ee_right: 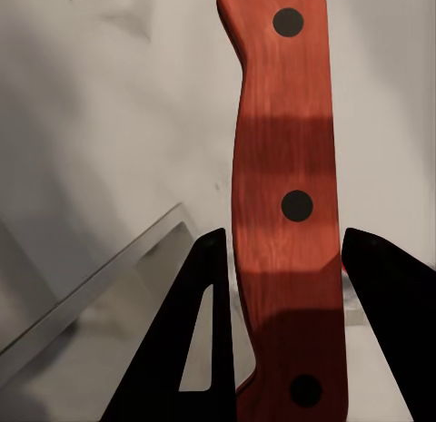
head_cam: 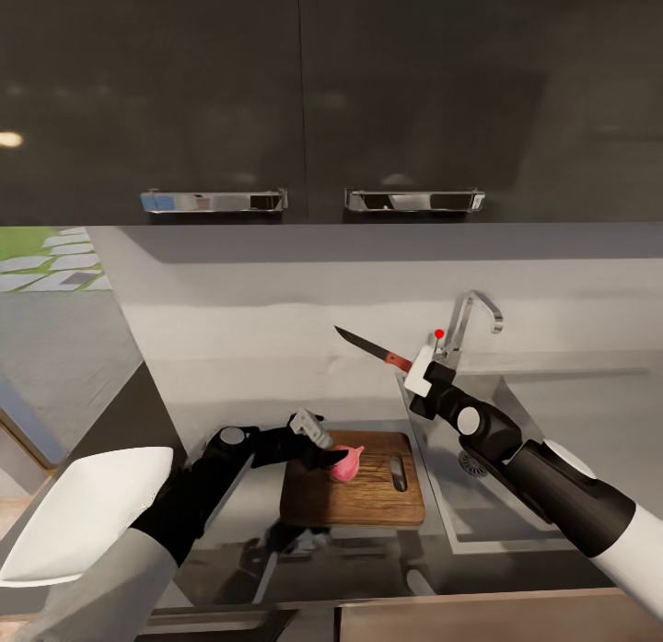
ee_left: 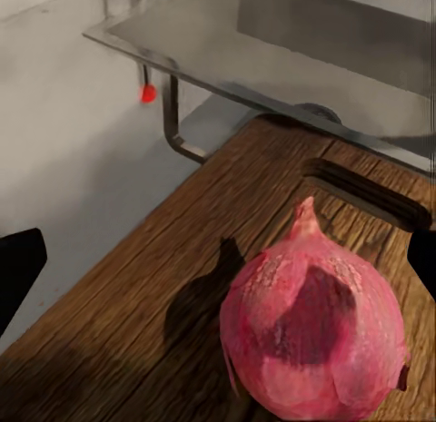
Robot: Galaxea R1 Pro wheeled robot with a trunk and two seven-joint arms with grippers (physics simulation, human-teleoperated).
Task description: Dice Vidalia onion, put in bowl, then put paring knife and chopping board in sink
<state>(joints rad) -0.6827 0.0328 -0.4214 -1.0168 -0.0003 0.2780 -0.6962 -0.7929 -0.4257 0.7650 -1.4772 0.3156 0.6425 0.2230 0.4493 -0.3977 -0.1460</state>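
We see the right gripper (head_cam: 419, 370) clamped on the knife (head_cam: 373, 349), raised above the sink (head_cam: 479, 504). The onion (head_cam: 345, 464) sits on the board (head_cam: 354, 495); the left gripper (head_cam: 322, 449) looks spread beside it, seemingly not touching.

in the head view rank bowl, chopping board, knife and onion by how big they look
1. bowl, though it sits nearest the camera
2. chopping board
3. knife
4. onion

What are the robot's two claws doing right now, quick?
Left gripper: open, at the onion on the chopping board, not gripping it.
Right gripper: closed on the knife, held up in the air.
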